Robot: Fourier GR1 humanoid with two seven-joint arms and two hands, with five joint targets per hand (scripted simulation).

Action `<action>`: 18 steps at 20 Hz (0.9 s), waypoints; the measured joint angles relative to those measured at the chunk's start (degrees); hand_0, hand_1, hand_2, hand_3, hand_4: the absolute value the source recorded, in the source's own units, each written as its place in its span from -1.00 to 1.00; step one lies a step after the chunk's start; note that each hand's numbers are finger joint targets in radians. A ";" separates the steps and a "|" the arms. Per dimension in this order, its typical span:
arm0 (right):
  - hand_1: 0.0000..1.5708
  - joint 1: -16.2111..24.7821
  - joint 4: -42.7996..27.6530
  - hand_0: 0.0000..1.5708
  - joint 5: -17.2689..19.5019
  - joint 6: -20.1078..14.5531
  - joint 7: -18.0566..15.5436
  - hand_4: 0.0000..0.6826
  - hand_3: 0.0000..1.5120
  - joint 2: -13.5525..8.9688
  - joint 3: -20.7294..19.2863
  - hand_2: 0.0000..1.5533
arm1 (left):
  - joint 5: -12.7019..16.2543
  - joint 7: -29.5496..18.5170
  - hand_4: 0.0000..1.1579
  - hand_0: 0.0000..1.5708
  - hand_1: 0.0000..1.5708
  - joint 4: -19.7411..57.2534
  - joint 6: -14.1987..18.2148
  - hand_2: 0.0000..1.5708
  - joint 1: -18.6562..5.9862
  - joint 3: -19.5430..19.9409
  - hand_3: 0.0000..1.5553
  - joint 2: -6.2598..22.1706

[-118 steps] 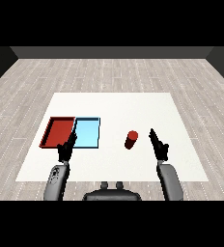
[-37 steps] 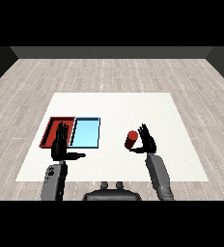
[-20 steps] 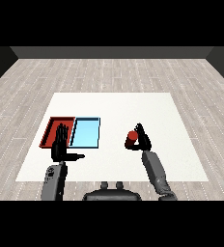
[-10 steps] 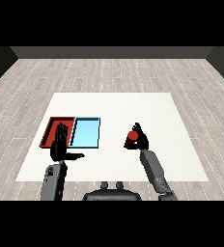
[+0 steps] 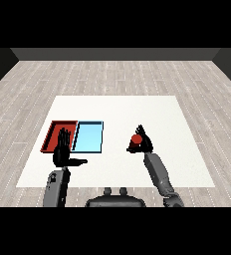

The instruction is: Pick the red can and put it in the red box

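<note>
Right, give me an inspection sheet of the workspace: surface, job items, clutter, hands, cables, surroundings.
Surface: white table, with two trays side by side at its left.
Job's things: red can held in the right hand, right of the trays and not yet in either one; whether it is off the table cannot be told. Red tray is the outer left one, nothing seen in it.
Clutter: blue tray right of the red tray, nothing seen in it.
Hands: right hand curled round the can; left hand open, fingers straight, thumb out, near the front edge of the red tray.
Cables: nothing seen.
Surroundings: grey plank floor around the table, dark wall behind.
</note>
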 measured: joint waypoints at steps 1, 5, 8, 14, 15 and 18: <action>-1.00 0.03 -0.08 -1.00 0.15 0.05 0.14 -1.00 -1.00 0.05 -0.15 -1.00 | 0.23 -0.05 -1.00 -1.00 -1.00 0.03 -0.03 -1.00 -0.11 0.06 -1.00 -0.08; -1.00 -2.10 1.29 -1.00 -1.01 -2.64 1.06 -1.00 -1.00 0.40 1.56 -1.00 | 0.42 0.29 -1.00 -1.00 -1.00 1.13 0.15 -1.00 -1.51 0.59 -1.00 0.12; -1.00 -2.80 3.40 -1.00 -0.97 -3.38 0.49 -1.00 -1.00 0.43 1.77 -1.00 | 0.39 0.26 -1.00 -1.00 -1.00 1.13 -0.08 -1.00 -1.39 0.55 -1.00 0.26; 0.94 -4.68 7.60 0.94 -1.98 -9.17 -2.12 0.68 0.89 0.43 4.87 0.90 | 1.29 -0.25 -1.00 -1.00 -1.00 1.73 -1.09 -1.00 -1.46 1.71 -1.00 1.24; 0.94 -5.50 8.55 0.94 -1.20 -10.26 -1.86 0.68 0.89 0.44 4.79 0.90 | 1.11 -0.17 -1.00 -1.00 -1.00 1.85 -0.90 -1.00 -1.86 1.69 -1.00 1.24; 0.96 -6.93 10.18 0.96 0.38 -12.21 -0.83 0.69 0.88 -0.13 4.63 0.90 | 0.72 0.32 -1.00 -1.00 -1.00 0.30 -0.27 -1.00 -1.02 1.01 -1.00 0.62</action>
